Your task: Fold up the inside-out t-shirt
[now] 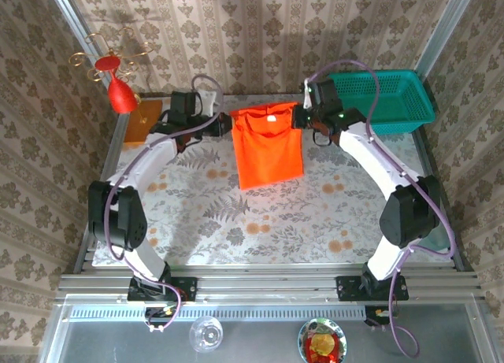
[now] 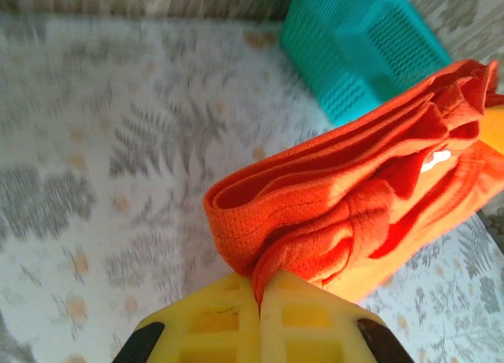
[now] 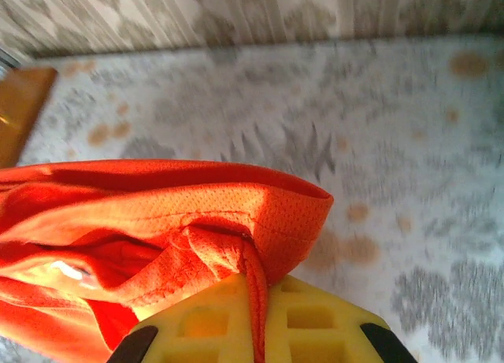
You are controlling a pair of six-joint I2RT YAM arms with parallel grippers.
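Left pincer [image 2: 258, 290], right pincer [image 3: 256, 290] each clamped on t-shirt [image 1: 268, 152] shoulder; cloth spans between, length trailing toward the arms' bases.

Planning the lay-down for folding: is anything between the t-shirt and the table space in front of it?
Nothing visible. The left end effector and right end effector grip the t-shirt by its top corners, and the table nearer the arms shows just its patterned cover. The basket sits right of it, the board and ornament left.
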